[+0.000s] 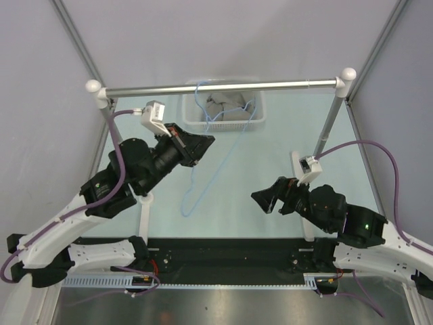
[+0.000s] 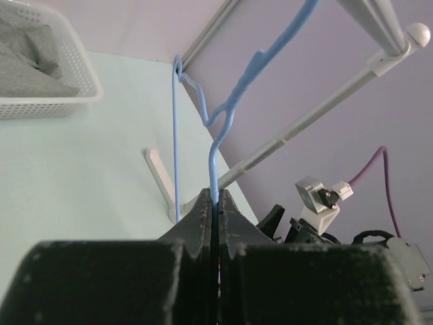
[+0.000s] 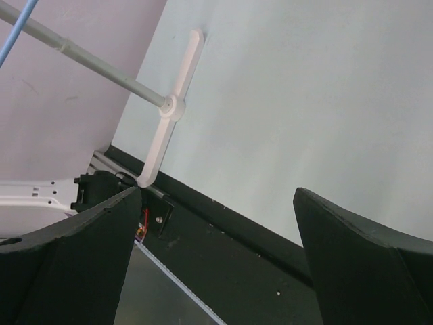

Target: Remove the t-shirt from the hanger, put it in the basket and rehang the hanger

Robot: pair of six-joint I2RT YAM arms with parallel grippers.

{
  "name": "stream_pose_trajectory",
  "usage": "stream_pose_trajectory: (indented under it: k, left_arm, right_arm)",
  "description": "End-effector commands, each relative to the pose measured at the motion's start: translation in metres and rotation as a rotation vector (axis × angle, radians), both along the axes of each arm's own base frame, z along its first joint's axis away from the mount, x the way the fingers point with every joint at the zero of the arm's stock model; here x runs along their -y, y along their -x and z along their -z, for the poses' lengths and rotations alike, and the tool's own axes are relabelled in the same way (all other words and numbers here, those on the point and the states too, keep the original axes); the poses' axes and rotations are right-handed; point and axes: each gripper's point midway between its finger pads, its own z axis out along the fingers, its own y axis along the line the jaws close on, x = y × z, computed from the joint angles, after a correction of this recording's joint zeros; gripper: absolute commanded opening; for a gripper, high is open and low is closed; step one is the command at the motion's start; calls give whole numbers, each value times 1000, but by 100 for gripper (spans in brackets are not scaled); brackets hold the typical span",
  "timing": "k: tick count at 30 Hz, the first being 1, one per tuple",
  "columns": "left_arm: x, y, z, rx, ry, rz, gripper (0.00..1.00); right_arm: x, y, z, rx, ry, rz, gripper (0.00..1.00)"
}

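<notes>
The light-blue wire hanger (image 1: 215,169) hangs bare from the silver rail (image 1: 223,87), its hook over the rail and its frame slanting down over the table. My left gripper (image 1: 205,144) is shut on one of its wires; in the left wrist view the fingertips (image 2: 205,206) pinch the wire (image 2: 215,159). The grey t-shirt (image 1: 223,106) lies crumpled in a white basket (image 1: 191,122) behind the rail, off the hanger; it also shows in the left wrist view (image 2: 30,57). My right gripper (image 1: 264,202) is open and empty, well above the table, right of the hanger (image 3: 15,34).
The rail stands on two white-footed posts, the left (image 1: 144,210) and the right (image 1: 325,135). One foot (image 3: 172,108) shows in the right wrist view. Grey walls enclose the pale green table. A black base strip (image 1: 223,254) runs along the near edge.
</notes>
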Motion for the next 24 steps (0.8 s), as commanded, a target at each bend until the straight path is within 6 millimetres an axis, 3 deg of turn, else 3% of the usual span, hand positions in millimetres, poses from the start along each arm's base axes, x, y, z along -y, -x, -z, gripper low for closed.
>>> stream_pose_trajectory:
  k: [1,5,10,12,16,18,24]
  left_arm:
    - [13,-10,39,-35,-161,-36,1]
    - [5,-11,46,-20,-190,-60,2]
    - [1,0,39,33,-164,-7,22]
    - [1,3,39,36,-171,12,24]
    - [4,7,36,44,-171,43,41]
    - [2,10,32,55,-168,51,44]
    - [-14,17,20,88,-154,50,64]
  right_arm:
    - [6,-5,-1,6,-17,43,100]
    - [8,-5,1,3,-17,49,100]
    - [7,-5,4,2,-12,45,100]
    - [5,-5,5,0,-11,44,100]
    - [1,-6,5,0,-9,38,100]
    - [0,-6,5,-2,-10,35,100]
    - [0,-6,5,-6,-11,36,100]
